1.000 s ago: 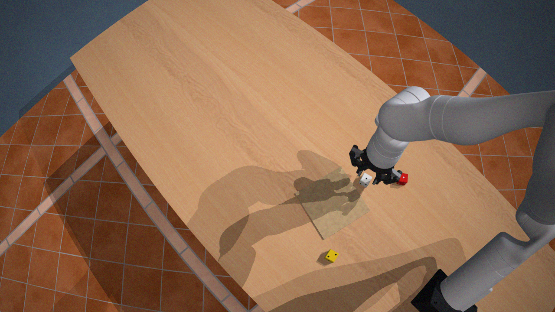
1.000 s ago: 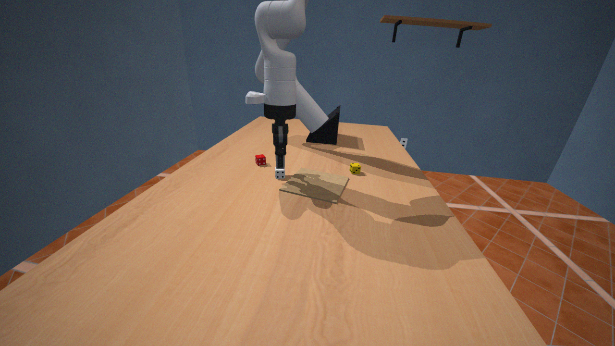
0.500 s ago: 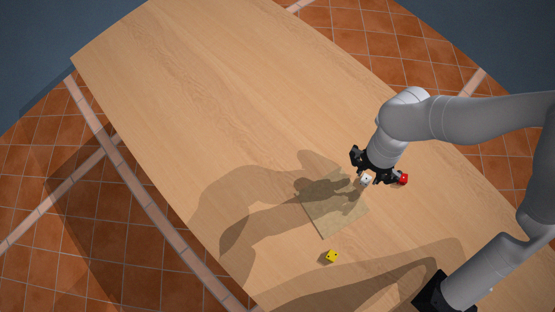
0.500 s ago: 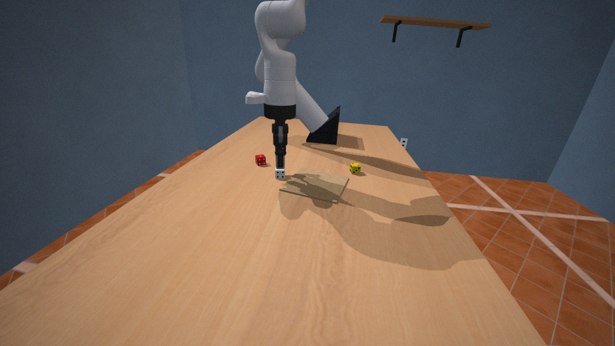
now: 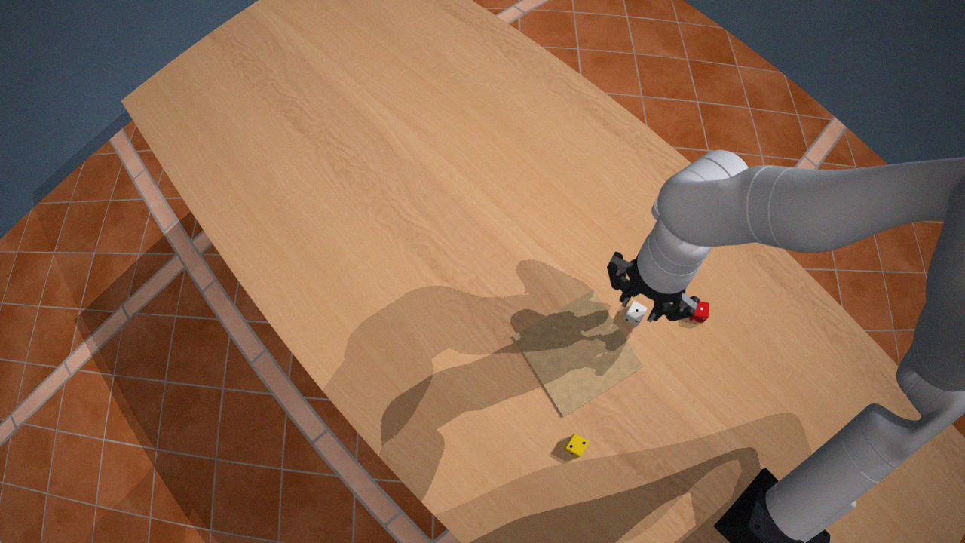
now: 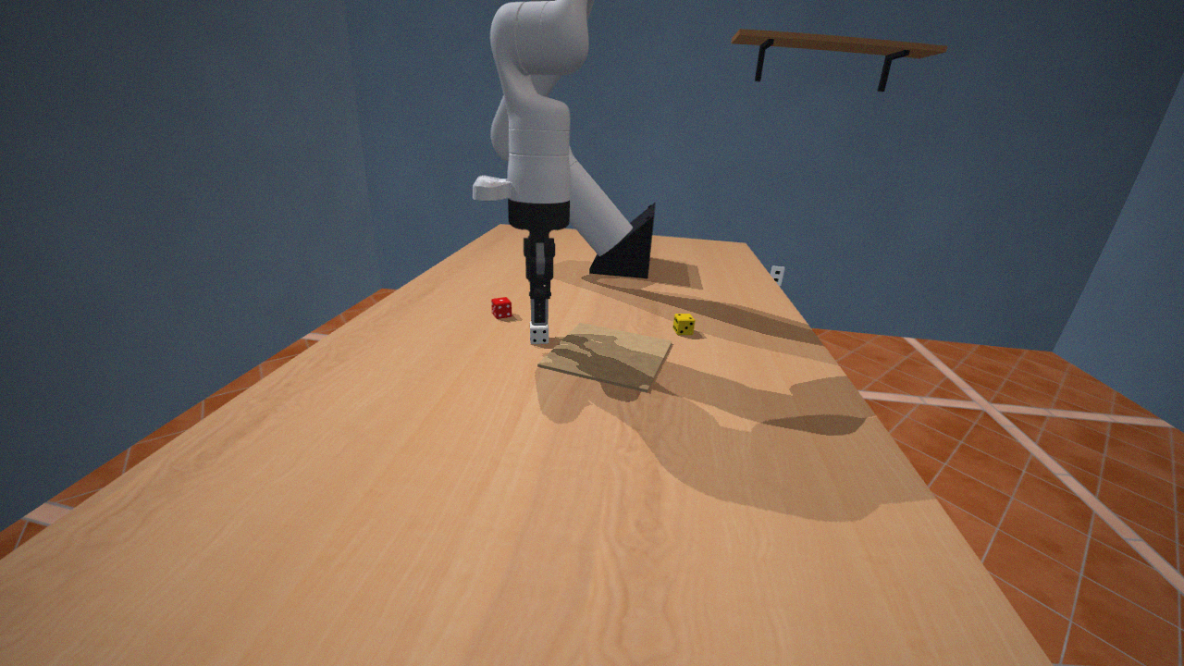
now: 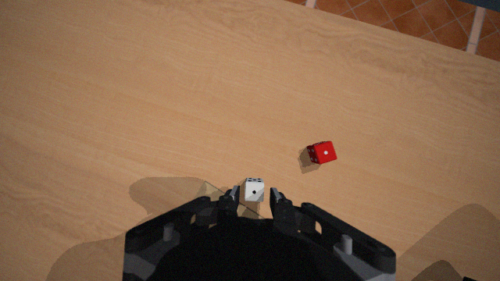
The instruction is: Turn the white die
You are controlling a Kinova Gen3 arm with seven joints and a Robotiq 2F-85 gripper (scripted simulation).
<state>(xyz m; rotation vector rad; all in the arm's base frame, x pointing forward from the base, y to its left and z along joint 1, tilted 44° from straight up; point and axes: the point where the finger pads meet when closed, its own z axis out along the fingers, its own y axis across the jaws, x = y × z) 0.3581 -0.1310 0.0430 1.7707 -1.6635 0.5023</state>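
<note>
The white die [image 5: 635, 311] [image 6: 538, 333] [image 7: 254, 190] rests on the table just off the far corner of the tan mat [image 5: 586, 378] [image 6: 612, 356] [image 7: 216, 193]. In the wrist view its top face shows 1. My gripper [image 5: 638, 309] [image 6: 538, 318] [image 7: 254, 194] points straight down right over the die. Its fingers are partly open, one on each side of the die, with small gaps showing. They do not clamp it.
A red die [image 5: 700, 310] [image 6: 500, 307] [image 7: 322, 152] lies on the table close beside the gripper, its 1 face up. A yellow die [image 5: 576, 445] [image 6: 683, 324] lies on the table beyond the mat's other side. The arm's base stands at the table's end.
</note>
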